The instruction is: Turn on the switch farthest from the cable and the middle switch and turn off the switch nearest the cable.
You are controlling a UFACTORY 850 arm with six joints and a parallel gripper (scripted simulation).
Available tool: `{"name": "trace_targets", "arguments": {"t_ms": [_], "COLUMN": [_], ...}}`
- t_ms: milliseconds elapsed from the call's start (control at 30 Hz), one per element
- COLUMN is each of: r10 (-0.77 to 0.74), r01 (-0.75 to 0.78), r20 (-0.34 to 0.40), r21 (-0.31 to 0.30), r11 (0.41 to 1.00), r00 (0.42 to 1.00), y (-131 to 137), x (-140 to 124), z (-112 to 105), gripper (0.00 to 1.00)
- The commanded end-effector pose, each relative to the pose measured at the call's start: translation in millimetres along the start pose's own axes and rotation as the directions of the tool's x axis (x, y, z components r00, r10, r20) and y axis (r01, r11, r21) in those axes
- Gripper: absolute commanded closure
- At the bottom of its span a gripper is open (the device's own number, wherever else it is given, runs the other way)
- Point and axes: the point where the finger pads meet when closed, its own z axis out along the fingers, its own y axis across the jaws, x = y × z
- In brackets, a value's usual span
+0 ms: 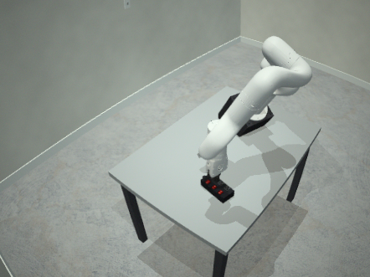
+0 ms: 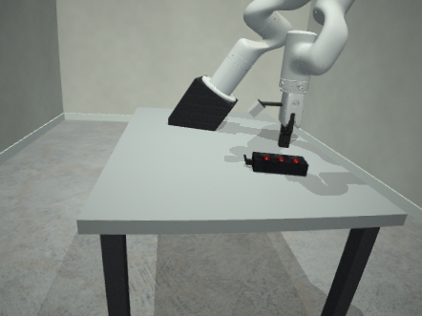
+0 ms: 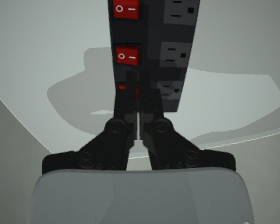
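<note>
A black power strip (image 1: pixel 218 188) lies flat on the grey table, right way up, with three red switches in a row. It also shows in the exterior view (image 2: pixel 280 163), with a short cable stub (image 2: pixel 245 159) at its left end. My gripper (image 2: pixel 284 142) is shut on nothing and points down, a little above the strip. In the wrist view the closed fingertips cover most of the nearest switch (image 3: pixel 123 87). The middle switch (image 3: pixel 126 55) and the far switch (image 3: pixel 125 8) are in plain sight. I cannot tell which way each rocker is tipped.
The arm's black base (image 1: pixel 247 116) stands at the table's far end. The strip lies towards the right-hand side of the table in the exterior view. Grey sockets (image 3: pixel 180 8) run beside the switches.
</note>
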Motion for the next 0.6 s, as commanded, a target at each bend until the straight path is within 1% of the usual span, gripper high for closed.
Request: {"name": "trace_targets", "arguments": {"t_ms": [0, 433, 567], "r10": [-0.001, -0.001, -0.001], "r01": [0.001, 0.001, 0.001], "r20": [0.000, 0.000, 0.000], "r21": [0.002, 0.002, 0.002], "r11": [1.000, 1.000, 1.000], "r00": [1.000, 1.000, 1.000], "y": [-1, 0, 0], "x": [0, 0, 0], "z": [3, 21, 24], "gripper": [1.00, 1.00, 1.00]}}
